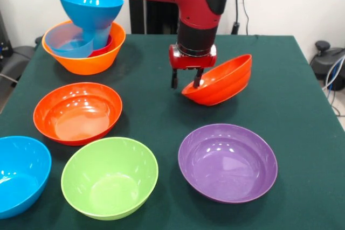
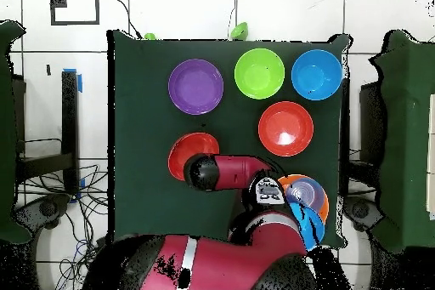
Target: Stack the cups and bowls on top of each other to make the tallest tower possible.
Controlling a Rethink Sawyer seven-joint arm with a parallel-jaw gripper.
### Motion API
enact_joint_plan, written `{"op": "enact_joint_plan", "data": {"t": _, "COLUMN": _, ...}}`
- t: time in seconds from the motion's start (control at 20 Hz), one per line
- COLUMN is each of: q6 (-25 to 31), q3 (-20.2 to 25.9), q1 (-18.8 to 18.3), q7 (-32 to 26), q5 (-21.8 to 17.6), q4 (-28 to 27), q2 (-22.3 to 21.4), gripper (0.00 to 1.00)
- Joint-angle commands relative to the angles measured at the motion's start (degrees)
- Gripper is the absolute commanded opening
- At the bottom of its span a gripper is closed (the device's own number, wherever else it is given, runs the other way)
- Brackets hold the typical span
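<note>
The gripper [image 1: 187,82] is open at the rim of a tilted red-orange bowl [image 1: 221,81], one edge raised off the green table [image 1: 280,79]. The purple bowl [image 1: 227,161] sits near it toward the camera, bare cloth between them. An orange bowl [image 1: 86,57] at the table's far corner holds a stacked blue bowl [image 1: 90,5].

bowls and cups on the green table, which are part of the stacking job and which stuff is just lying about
Part of the job:
- tilted red-orange plastic bowl at the open gripper
- flat red-orange bowl
- lime green bowl
- purple bowl
- blue bowl
- orange bowl holding a blue bowl and a light-blue cup

Just lying about:
- cables on the floor
</note>
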Motion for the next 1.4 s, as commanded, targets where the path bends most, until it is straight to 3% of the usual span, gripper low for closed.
{"op": "enact_joint_plan", "data": {"t": 0.05, "q6": -3.83, "q3": 6.01, "q1": -0.83, "q7": 4.57, "q5": -1.82, "q4": -2.8, "q2": 0.52, "gripper": 1.0}}
{"op": "enact_joint_plan", "data": {"t": 0.2, "q6": -3.52, "q3": 7.25, "q1": -1.34, "q7": 5.29, "q5": -0.62, "q4": -2.22, "q2": 0.5, "gripper": 1.0}}
{"op": "enact_joint_plan", "data": {"t": 0.5, "q6": -3.44, "q3": 14.37, "q1": -7.32, "q7": 3.93, "q5": -0.22, "q4": 3.59, "q2": -1.51, "gripper": 1.0}}
{"op": "enact_joint_plan", "data": {"t": 1.0, "q6": -2.03, "q3": 24.21, "q1": -15.52, "q7": 2.48, "q5": -0.66, "q4": 8.35, "q2": -1.94, "gripper": 1.0}}
{"op": "enact_joint_plan", "data": {"t": 1.4, "q6": -1.86, "q3": 25.72, "q1": -16.43, "q7": 3.19, "q5": -1.8, "q4": 8.95, "q2": -2.03, "gripper": 1.0}}
